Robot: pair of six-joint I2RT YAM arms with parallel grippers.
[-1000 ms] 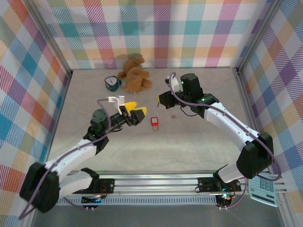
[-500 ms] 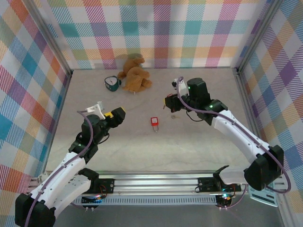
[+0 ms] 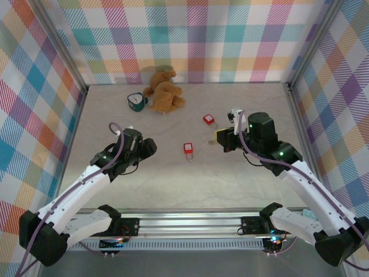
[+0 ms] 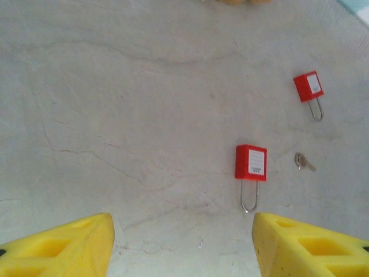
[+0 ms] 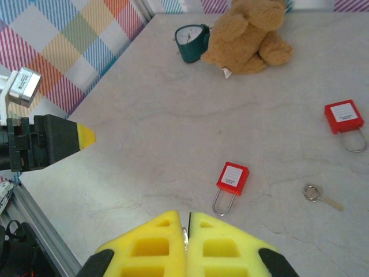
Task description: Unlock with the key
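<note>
Two red padlocks lie flat: one mid-table (image 3: 188,148) (image 4: 251,163) (image 5: 232,176), one farther back (image 3: 209,119) (image 4: 307,86) (image 5: 343,116). A tiny pale key with a ring head (image 5: 317,195) (image 4: 303,162) lies loose on the table right of the nearer padlock. My right gripper (image 3: 219,138) (image 5: 185,214) hovers right of that padlock, shut, with a thin sliver of pale metal, seemingly another key, pinched between its pads. My left gripper (image 3: 149,147) (image 4: 181,222) stands open and empty, left of the nearer padlock and apart from it.
A brown teddy bear (image 3: 164,89) (image 5: 248,34) and a small teal clock (image 3: 136,101) (image 5: 192,41) sit at the back. Checked walls and metal posts close in the table on three sides. The rail with the arm bases (image 3: 190,222) runs along the near edge.
Both arms have drawn back toward the near edge. The right gripper moved right and back off the far padlock, uncovering it. The left gripper retreated left, away from the nearer padlock.
</note>
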